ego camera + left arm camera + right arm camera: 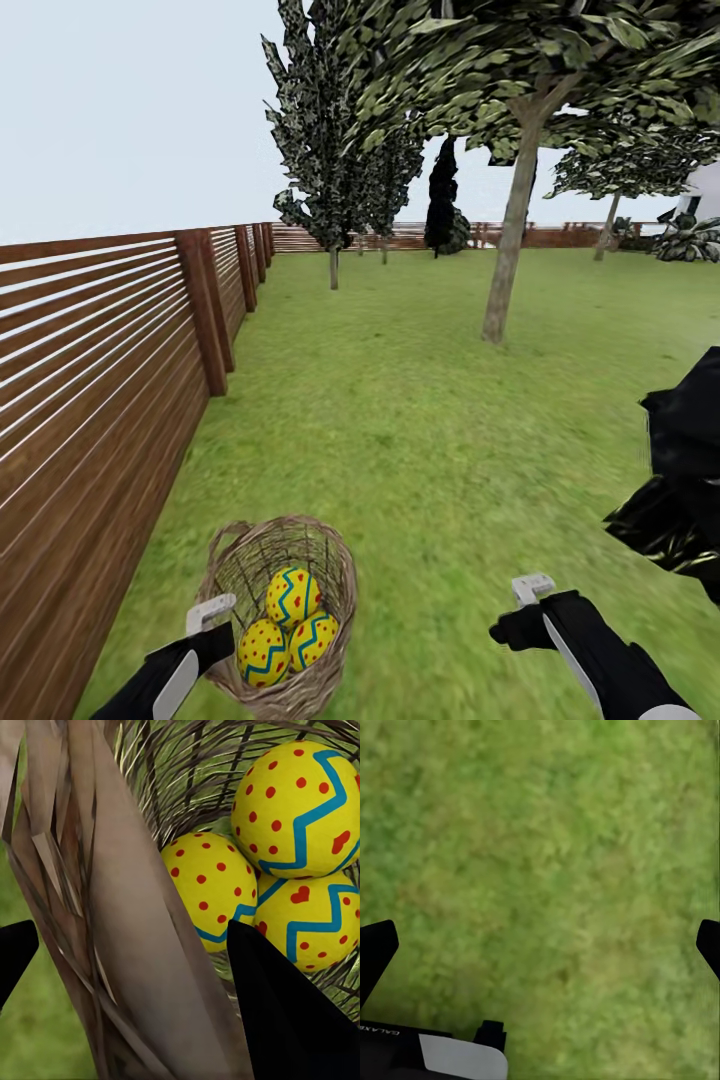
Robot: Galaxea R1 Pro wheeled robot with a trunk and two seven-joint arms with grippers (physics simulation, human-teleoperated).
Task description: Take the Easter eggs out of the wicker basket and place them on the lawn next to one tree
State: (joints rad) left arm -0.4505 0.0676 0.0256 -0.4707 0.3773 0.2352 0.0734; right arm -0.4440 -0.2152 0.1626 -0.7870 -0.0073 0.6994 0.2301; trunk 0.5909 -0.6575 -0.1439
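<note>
- At the bottom edge of the head view, both arms are cut off by the frame; a dark leafy mass (680, 470) at the right edge is also cut off and cannot be identified.
- Left gripper (215, 625): it sits at the near rim of the wicker basket (335, 580). Its wrist view shows one dark finger (289, 1012) inside the basket wall and the other (13, 956) outside it, so the jaws stand wide, straddling the woven wall; contact with the wall cannot be confirmed.
- Right gripper (530, 600): it hovers over bare lawn (430, 420), well apart from the basket. The wrist view shows both fingertips at opposite edges of the picture with only grass (547, 870) between them: wide open, holding nothing.
- Basket contents: three eggs (290, 625), all inside, clustered and touching. The left wrist view shows their red dots and blue-green zigzags closely; one egg (304, 799) rests atop the other two.
- Basket location: on the grass, near the slatted wooden fence (100, 380).
- Thick-trunked tree (510, 240): far up the lawn, well apart from the basket.
</note>
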